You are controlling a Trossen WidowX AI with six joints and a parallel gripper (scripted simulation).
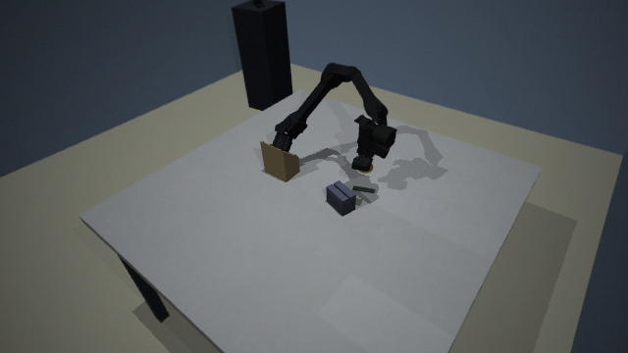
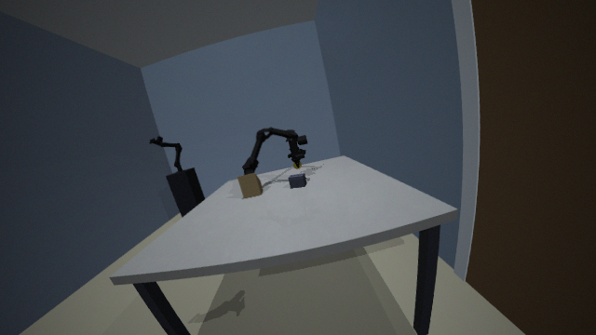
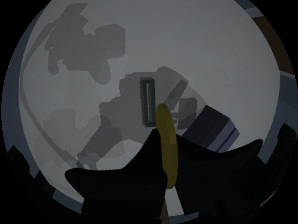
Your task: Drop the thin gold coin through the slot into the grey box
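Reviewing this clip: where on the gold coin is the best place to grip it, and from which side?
Pinch the upper rim across the flat faces, coming from straight above. The coin is thin and edge-up, so only its faces offer contact; the end effector already holds it this way, above the holder.

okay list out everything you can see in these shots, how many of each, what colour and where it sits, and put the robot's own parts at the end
coin: one, gold, on edge, clamped in the hand, lifted above the table
holder: one, dark green, on the table beside the box
box: one, grey, slot in lid, on the table
block: one, tan, at the arm's base
table: one, grey top, dark legs
tall cabinet: one, black, beyond the table
arms: two, black, one arched over the table, one on top of the tall cabinet
hand: one, black, shut on the coin
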